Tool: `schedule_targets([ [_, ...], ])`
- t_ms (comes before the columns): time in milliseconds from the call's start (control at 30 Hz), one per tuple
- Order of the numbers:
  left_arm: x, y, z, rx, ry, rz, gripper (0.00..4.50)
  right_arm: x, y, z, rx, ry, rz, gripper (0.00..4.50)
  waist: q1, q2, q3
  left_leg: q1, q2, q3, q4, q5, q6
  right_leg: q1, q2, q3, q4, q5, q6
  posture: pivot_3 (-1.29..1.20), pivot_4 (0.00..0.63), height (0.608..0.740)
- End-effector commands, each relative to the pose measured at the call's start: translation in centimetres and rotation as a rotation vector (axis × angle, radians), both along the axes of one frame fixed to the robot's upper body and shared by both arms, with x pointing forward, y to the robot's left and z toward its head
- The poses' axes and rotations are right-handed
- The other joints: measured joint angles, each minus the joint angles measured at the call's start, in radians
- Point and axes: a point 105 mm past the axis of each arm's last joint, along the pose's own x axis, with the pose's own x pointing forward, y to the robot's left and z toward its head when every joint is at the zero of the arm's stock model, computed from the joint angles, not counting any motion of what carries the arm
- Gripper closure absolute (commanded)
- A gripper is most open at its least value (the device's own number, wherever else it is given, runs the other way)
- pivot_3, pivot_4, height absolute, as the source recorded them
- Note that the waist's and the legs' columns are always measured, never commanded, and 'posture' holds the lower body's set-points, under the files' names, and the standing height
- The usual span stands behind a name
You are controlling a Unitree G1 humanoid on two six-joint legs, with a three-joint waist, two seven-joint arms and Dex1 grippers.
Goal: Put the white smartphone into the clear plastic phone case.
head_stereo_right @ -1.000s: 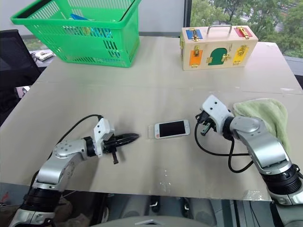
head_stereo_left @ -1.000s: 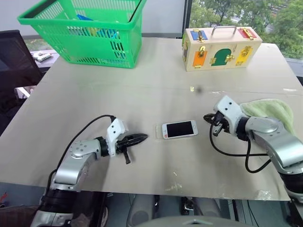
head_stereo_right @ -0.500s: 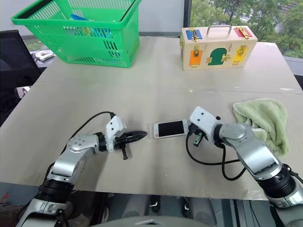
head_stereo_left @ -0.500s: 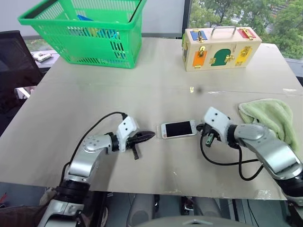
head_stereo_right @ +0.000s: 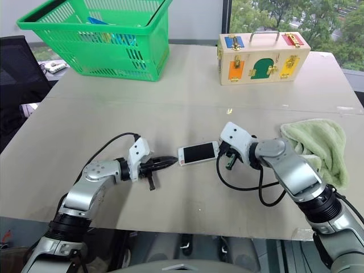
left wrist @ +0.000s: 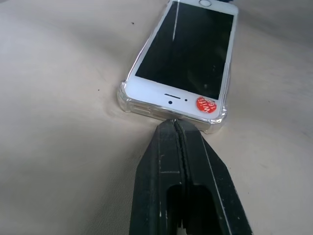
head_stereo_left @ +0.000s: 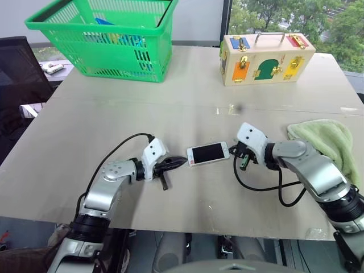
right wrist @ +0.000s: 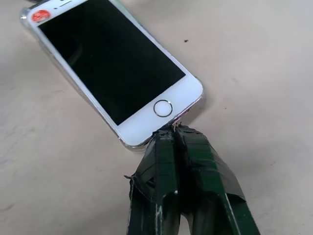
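You are pinching the white smartphone (left wrist: pixel 183 56), lying in the clear plastic phone case (left wrist: pixel 124 100) on the table (head_stereo_left: pixel 187 102), between your closed, empty left hand (left wrist: pixel 175 125) and right hand (right wrist: pixel 172 131); uneven pressing risks it skidding or popping out.

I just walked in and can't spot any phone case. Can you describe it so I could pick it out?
Start at the beige table and look between the two robot hands. There lies the white smartphone, and the clear plastic phone case is the see-through rim hugging its edges. Unlike the green basket, wooden box and green cloth, it is colourless.
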Motion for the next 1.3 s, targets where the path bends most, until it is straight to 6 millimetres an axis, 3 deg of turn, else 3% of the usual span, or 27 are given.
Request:
schedule_targets([
  [33, 0.2, -1.4, 1.4, -0.023, -0.049, -0.015, 4.5, -2.4, 2.8, 1.3, 0.092, 0.018, 0.188, 4.47, 0.0, 0.0, 0.0, 0.0, 0.0, 0.0, 0.0, 0.0, 0.0, 0.0, 0.0, 0.0, 0.0, 0.0, 0.0, 0.0, 0.15, 0.74],
  [267, 1.3, -2.4, 2.9, -0.058, -0.109, 0.012, 4.5, -1.5, 2.9, 2.4, 0.132, -0.018, 0.18, 4.47, -0.001, 0.0, 0.0, -0.001, 0.0, 0.0, 0.0, 0.0, 0.0, 0.0, 0.0, 0.0, 0.0, 0.0, 0.0, 0.0, 0.15, 0.74],
  [433, 1.4, -2.7, 2.4, -0.061, -0.101, 0.015, 4.5, -0.9, 1.9, 2.8, 0.124, -0.032, 0.158, 4.47, -0.001, 0.0, 0.0, -0.001, 0.0, 0.001, 0.0, 0.0, 0.0, 0.0, 0.0, 0.001, -0.001, 0.0, 0.0, 0.0, 0.15, 0.74],
  [633, 1.3, -1.8, 0.5, -0.023, -0.046, 0.028, 4.5, -0.6, 1.5, 2.0, 0.108, -0.02, 0.153, 4.47, -0.001, 0.0, 0.0, -0.001, 0.0, 0.001, 0.0, 0.0, 0.0, 0.0, 0.001, 0.0, 0.0, 0.0, 0.0, 0.0, 0.15, 0.74],
  [1000, 0.6, -0.8, 1.7, -0.039, -0.041, 0.019, 4.5, 0.3, 1.2, 2.5, 0.13, -0.076, 0.128, 4.47, -0.003, 0.0, 0.0, -0.001, 0.001, 0.001, 0.0, 0.0, 0.0, -0.001, 0.001, 0.001, 0.0, 0.0, 0.0, 0.0, 0.15, 0.74],
  [1133, 1.0, 0.8, 2.3, -0.075, -0.027, 0.097, 4.5, 0.5, 0.4, 2.7, 0.105, -0.093, 0.118, 4.47, -0.002, 0.0, 0.0, -0.001, 0.001, 0.001, 0.0, 0.0, 0.0, -0.001, 0.001, 0.001, 0.0, 0.0, 0.0, 0.0, 0.15, 0.74],
  [1233, 2.1, 3.3, 2.9, -0.102, -0.01, 0.193, 4.5, 0.9, -1.2, 3.4, 0.095, -0.109, 0.073, 4.47, -0.002, -0.001, 0.0, -0.001, 0.001, 0.001, 0.0, 0.0, 0.0, -0.001, 0.001, 0.001, 0.0, 0.0, 0.0, 0.0, 0.15, 0.74],
  [1300, 2.1, 3.8, 3.5, -0.145, 0.002, 0.195, 4.5, 1.1, -1.9, 3.8, 0.105, -0.113, 0.047, 4.47, -0.001, -0.001, 0.0, -0.001, 0.001, 0.001, 0.001, 0.0, 0.0, -0.001, 0.001, 0.001, 0.0, 0.0, 0.0, 0.0, 0.15, 0.74],
])
